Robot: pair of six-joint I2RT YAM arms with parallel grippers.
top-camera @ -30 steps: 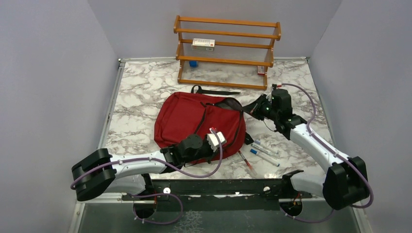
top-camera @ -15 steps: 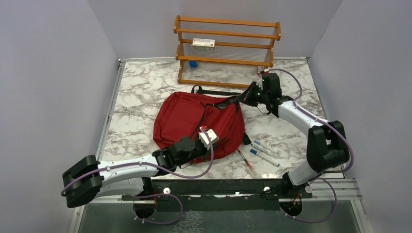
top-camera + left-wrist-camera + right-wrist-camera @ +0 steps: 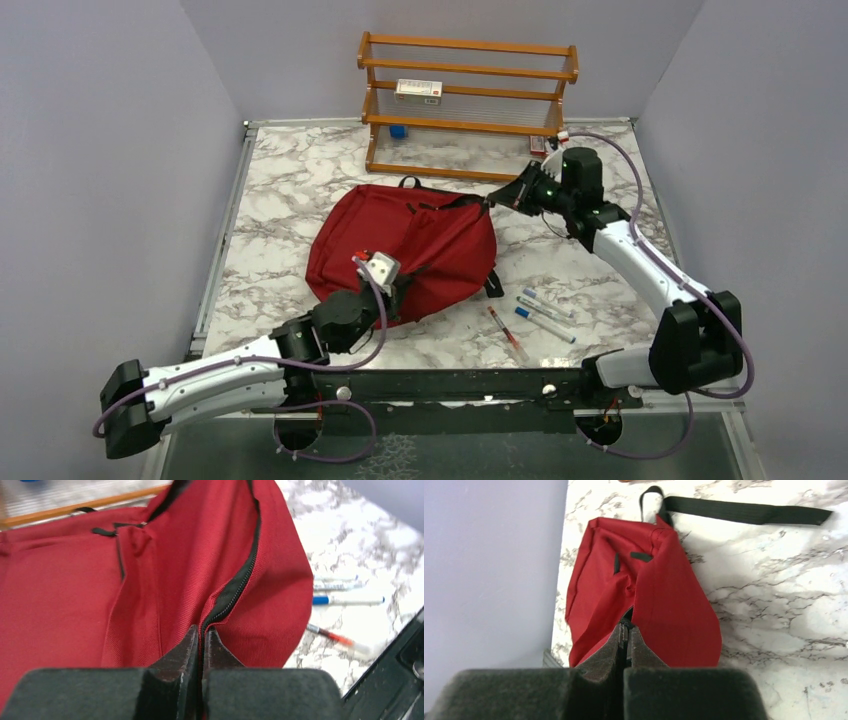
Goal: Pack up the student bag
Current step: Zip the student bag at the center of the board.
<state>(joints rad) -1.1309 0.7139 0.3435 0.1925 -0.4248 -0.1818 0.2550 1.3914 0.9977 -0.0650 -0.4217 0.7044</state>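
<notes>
Student bag (image 3: 352,240) flatter and farther left than a second earlier.

I observe a marble-patterned worktop (image 3: 280,190). The student bag (image 3: 400,250) lies on it about mid-surface. Beyond the bag, at the far edge, stands a wooden rack (image 3: 465,120). Right of the bag, toward the near edge, lie blue-capped pens (image 3: 545,315) and one red pen (image 3: 508,335).

The right gripper (image 3: 624,630) has its two fingers pressed together on the dark zipper edge of the red backpack (image 3: 664,595), which stretches away just beyond the fingertips. Farther past it, a black strap (image 3: 744,511) lies flat on the marble table (image 3: 784,605). A lilac wall (image 3: 489,570) stands to the left of the hand.
</notes>
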